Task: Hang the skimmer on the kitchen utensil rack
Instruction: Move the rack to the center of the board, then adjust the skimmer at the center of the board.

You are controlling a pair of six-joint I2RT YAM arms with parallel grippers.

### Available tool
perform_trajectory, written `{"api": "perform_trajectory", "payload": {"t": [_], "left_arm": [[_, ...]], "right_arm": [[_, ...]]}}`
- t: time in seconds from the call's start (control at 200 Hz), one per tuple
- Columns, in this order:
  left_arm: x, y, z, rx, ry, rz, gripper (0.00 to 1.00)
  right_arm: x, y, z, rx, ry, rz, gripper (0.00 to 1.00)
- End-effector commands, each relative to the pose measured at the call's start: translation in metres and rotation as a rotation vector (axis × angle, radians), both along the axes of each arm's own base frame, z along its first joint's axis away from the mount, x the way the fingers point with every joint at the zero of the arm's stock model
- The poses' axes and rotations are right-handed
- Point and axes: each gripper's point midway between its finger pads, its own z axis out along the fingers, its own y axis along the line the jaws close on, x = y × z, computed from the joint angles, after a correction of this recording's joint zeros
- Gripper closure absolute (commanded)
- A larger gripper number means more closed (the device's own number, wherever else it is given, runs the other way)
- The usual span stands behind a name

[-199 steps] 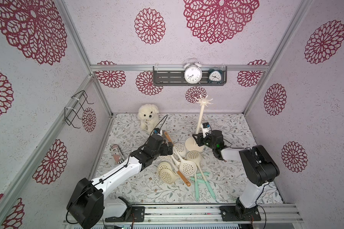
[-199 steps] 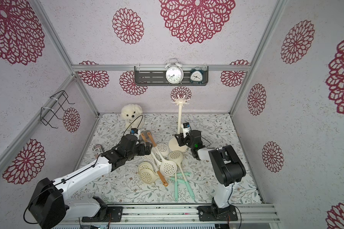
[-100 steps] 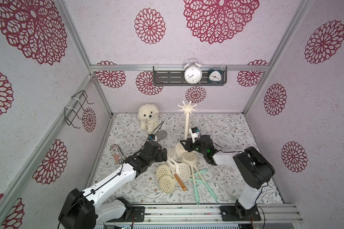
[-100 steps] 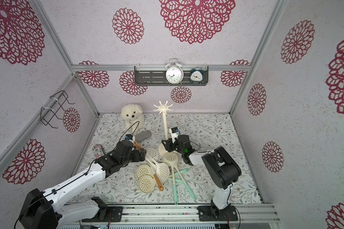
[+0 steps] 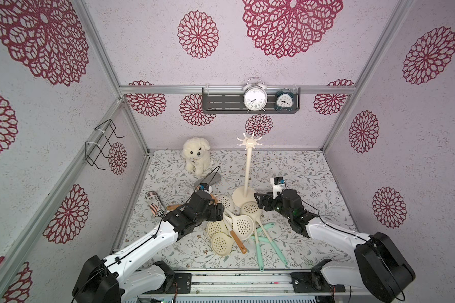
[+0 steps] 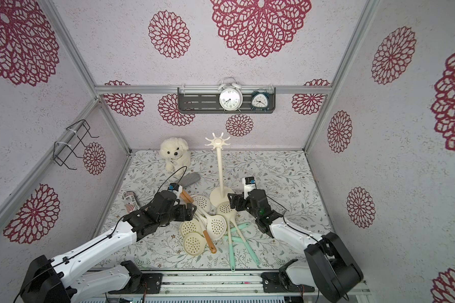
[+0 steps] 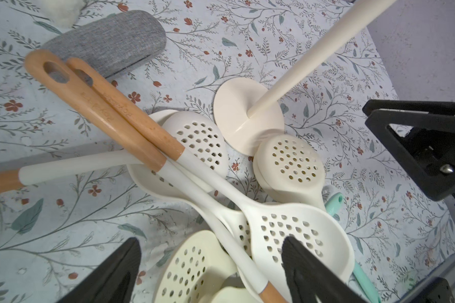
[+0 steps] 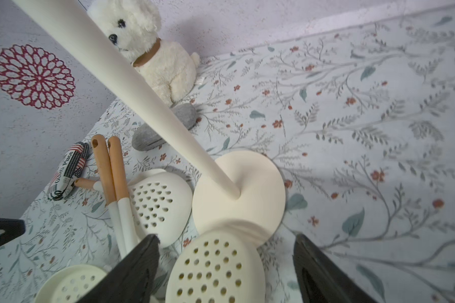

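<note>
Floral mat [image 5: 300, 173], rack [image 5: 248, 168] beside skimmer pile [image 5: 243, 225], L gripper [image 7: 210, 241] jaws apart over pile, R gripper [image 8: 226, 237] jaws apart too.

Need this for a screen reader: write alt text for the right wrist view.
Open black right gripper above a cream perforated skimmer head beside the round base of a tall cream pole rack, with wooden-handled skimmers and a white plush dog beyond.

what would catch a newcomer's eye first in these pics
First, the tangled heap of cream perforated skimmers at the middle of the floral mat. Right behind it stands the tall cream utensil rack, its hooks bare. Further back, a white plush dog sits by the rear wall, where a white alarm clock and a smaller dark clock stand on a dark shelf.
</note>
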Motion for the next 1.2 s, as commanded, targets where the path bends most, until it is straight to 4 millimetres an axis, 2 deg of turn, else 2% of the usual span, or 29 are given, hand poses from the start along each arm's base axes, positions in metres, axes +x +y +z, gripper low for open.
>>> {"api": "perform_trajectory", "payload": {"t": [0.0,0.125,0.285,0.34,0.4,0.49,0.595,0.721,0.926,1.081,1.196], "left_arm": [[-0.007,-0.026,-0.004,-0.048,0.025,-0.050,0.13],[-0.006,-0.052,-0.010,-0.076,0.038,-0.080,0.18],[0.001,-0.070,-0.015,-0.122,0.044,-0.078,0.20],[0.002,-0.073,-0.013,-0.131,0.039,-0.082,0.20],[0.004,-0.076,-0.009,-0.126,0.032,-0.089,0.21],[0.005,-0.081,-0.003,-0.105,0.024,-0.115,0.21],[0.002,-0.088,0.001,-0.096,0.016,-0.148,0.21],[-0.003,-0.098,0.004,-0.132,0.003,-0.183,0.22],[-0.006,-0.115,0.009,-0.187,-0.006,-0.226,0.26],[-0.007,-0.120,0.008,-0.184,-0.004,-0.238,0.27],[-0.006,-0.116,0.009,-0.175,-0.011,-0.227,0.27]], "right_arm": [[-0.039,-0.009,-0.025,-0.011,0.162,-0.005,0.23],[-0.080,-0.002,-0.025,0.063,0.242,0.049,0.30],[-0.106,0.008,-0.019,0.138,0.307,0.093,0.35],[-0.108,0.005,-0.024,0.118,0.329,0.074,0.37],[-0.108,-0.005,-0.033,0.067,0.363,0.027,0.44],[-0.110,-0.020,-0.056,-0.034,0.434,-0.014,0.53],[-0.119,-0.015,-0.074,-0.095,0.495,0.065,0.56],[-0.124,-0.005,-0.083,-0.122,0.532,0.145,0.58],[-0.117,-0.014,-0.098,-0.224,0.550,0.112,0.62],[-0.114,-0.011,-0.112,-0.274,0.580,0.129,0.63],[-0.110,-0.018,-0.116,-0.313,0.583,0.094,0.74]]}}
